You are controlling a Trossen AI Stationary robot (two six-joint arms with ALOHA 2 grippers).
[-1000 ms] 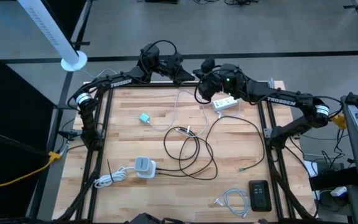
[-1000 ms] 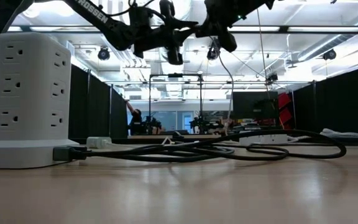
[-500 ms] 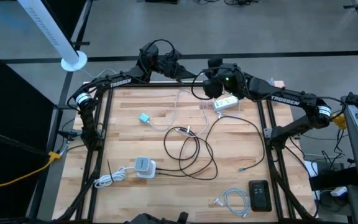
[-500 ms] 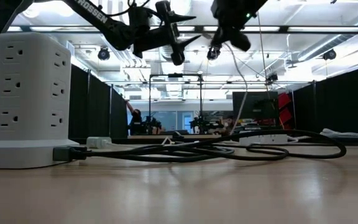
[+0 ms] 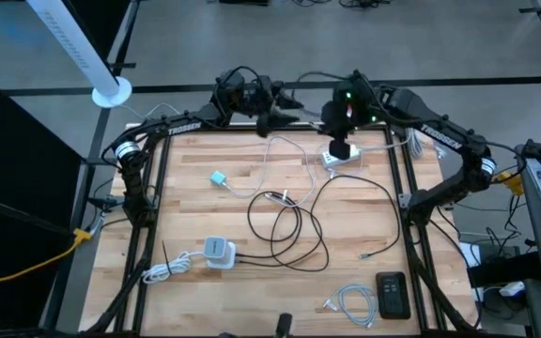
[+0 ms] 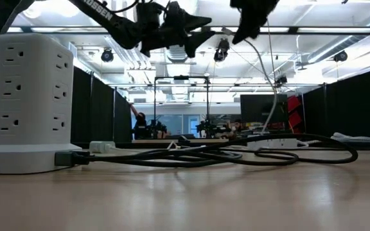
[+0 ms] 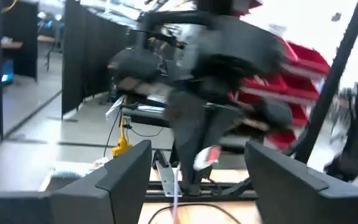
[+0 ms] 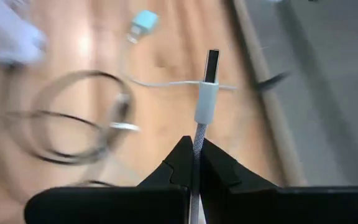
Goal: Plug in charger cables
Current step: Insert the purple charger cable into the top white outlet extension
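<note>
Note the white charger cable [image 8: 204, 93]: your right end effector [image 8: 194, 163] is clenched on it just below its USB plug, raised above the far edge of the bench [image 5: 195, 211], over the white power strip [image 5: 338, 156]. Your left end effector [image 7: 197, 171] is released, fingers spread, facing it.

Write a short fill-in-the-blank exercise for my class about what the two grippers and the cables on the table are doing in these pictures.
1. The right gripper is shut on a white braided cable whose bare ____ plug points away from the fingers.
2. The left gripper has its fingers ____, with nothing between them.
3. A long ____ cable lies looped in the middle of the wooden table.
4. Both grippers are at the table's ____ edge in the high view.

Missing words: USB; open; black; far
</note>
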